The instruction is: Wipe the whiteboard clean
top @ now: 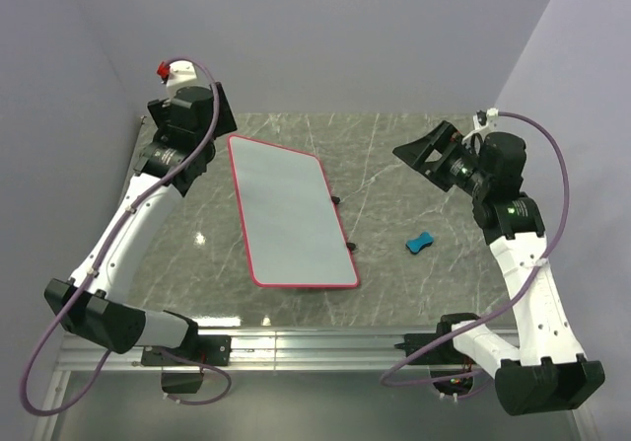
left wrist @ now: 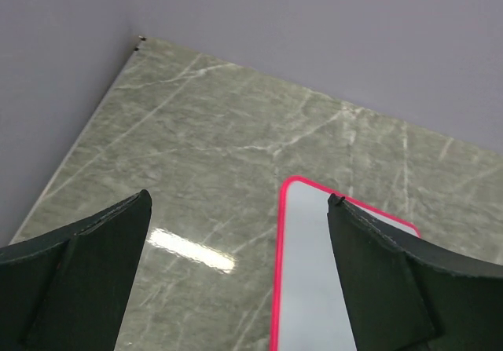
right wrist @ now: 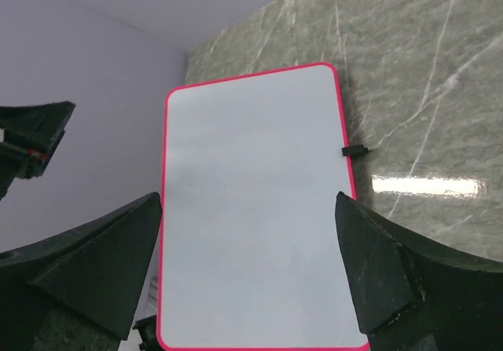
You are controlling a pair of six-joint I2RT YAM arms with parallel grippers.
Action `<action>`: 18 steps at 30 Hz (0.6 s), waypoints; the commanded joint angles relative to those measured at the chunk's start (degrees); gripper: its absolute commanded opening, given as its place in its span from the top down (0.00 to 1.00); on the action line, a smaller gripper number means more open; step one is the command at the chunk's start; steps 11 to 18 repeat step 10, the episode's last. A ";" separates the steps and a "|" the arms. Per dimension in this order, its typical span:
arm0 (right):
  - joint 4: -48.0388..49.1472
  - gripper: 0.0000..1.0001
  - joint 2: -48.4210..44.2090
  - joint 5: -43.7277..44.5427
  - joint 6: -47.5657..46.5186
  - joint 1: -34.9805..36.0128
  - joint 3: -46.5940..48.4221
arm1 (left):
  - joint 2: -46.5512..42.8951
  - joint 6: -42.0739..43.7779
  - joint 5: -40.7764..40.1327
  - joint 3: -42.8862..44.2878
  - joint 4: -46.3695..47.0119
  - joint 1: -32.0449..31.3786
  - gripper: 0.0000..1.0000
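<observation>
Hovering above the stone-patterned desk (top: 394, 165), both arms hang clear of the whiteboard (top: 292, 214), which lies flat left of centre, its red-pink frame angled across the stone and its two small black feet (top: 338, 201) pointing toward my right arm. My left tool (left wrist: 240, 198) stands spread wide with nothing between its fingers, poised over the board's far corner near the back wall. My right tool (right wrist: 247, 198) is likewise spread wide and empty, tilted so its camera takes in nearly the whole board, which I judge a good angle for checking the surface. I can make out no marks on the white face from any view. The blue eraser (top: 421, 242) rests on bare stone well apart from the board, on the right arm's side, where it neither touches the board nor blocks either arm. To me that suggests the wiping is done.
</observation>
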 commanded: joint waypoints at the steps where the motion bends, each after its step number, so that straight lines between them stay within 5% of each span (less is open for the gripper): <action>1: 0.34 0.02 -2.27 -3.63 -0.89 0.21 -0.62 | -2.03 -2.84 4.84 -0.25 0.32 0.21 0.01; 18: -0.62 0.04 -3.41 -4.61 -1.24 1.17 0.07 | -3.44 0.14 3.26 -2.98 1.19 0.47 0.02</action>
